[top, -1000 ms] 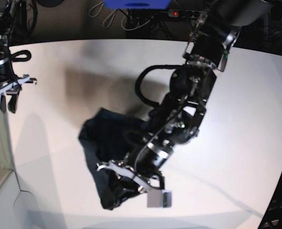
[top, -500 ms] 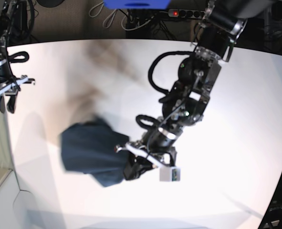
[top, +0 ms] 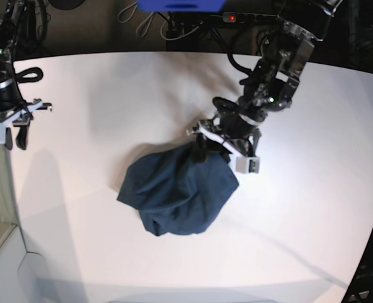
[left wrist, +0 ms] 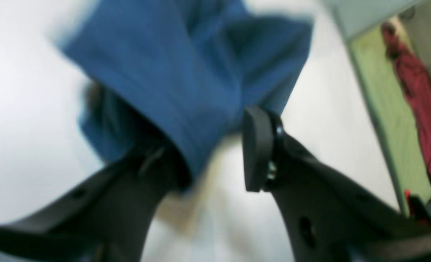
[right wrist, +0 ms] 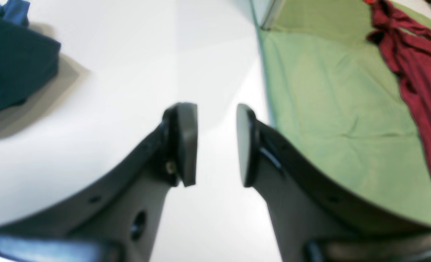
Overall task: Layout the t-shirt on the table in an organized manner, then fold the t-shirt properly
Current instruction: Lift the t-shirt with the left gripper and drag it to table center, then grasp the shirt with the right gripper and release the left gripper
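Across the upper half of the left wrist view, the t-shirt is seen as a blurred blue mass against the table. The left gripper is shown with its jaws parted; cloth lies against the left-hand finger, while the pad of the right-hand finger stands clear of the fabric. Whether any cloth is actually pinched cannot be told.

Toward the upper left corner of the right wrist view, a bunched part of the t-shirt is seen on the table, well apart from the right gripper. Its jaws are held moderately apart with nothing between them. A green surface fills the right side, with a red cloth lying on it.

Near the centre of the base view, the t-shirt lies crumpled on the table. The left gripper is placed at its upper right edge, touching the cloth. The right gripper is seen at the far left edge, well apart from the shirt.
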Controlling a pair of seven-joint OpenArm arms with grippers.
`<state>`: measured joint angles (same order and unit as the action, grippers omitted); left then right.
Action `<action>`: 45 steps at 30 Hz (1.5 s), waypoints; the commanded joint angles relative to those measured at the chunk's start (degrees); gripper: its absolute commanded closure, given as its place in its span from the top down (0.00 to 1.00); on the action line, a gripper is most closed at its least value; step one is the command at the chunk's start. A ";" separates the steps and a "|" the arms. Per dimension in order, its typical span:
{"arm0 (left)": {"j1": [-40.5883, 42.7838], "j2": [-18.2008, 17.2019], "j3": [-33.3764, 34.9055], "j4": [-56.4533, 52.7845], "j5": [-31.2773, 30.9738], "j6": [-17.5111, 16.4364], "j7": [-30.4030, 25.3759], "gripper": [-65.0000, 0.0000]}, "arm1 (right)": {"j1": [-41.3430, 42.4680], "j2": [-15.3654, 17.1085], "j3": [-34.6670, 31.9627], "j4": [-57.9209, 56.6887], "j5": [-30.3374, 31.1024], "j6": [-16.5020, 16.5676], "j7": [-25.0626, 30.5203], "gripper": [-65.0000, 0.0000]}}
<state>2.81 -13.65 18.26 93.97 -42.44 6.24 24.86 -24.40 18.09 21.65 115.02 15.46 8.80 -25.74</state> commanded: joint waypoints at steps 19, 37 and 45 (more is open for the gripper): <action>6.64 -0.55 -19.62 8.40 -0.69 -0.31 8.85 0.36 | 27.44 0.51 -20.11 -1.04 -0.04 8.92 -16.51 0.59; 5.59 6.66 -23.93 6.11 -0.33 -0.31 9.38 0.36 | 46.34 -3.98 -36.99 -29.70 -0.04 8.92 -17.65 0.58; 7.70 5.52 -23.93 5.50 -0.60 -0.31 9.12 0.36 | 47.92 -5.73 -37.17 -34.98 -0.04 8.92 -16.07 0.58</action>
<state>10.85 -7.90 -5.58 98.39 -42.26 6.22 34.33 21.74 12.21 -15.79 79.09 15.18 17.98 -43.27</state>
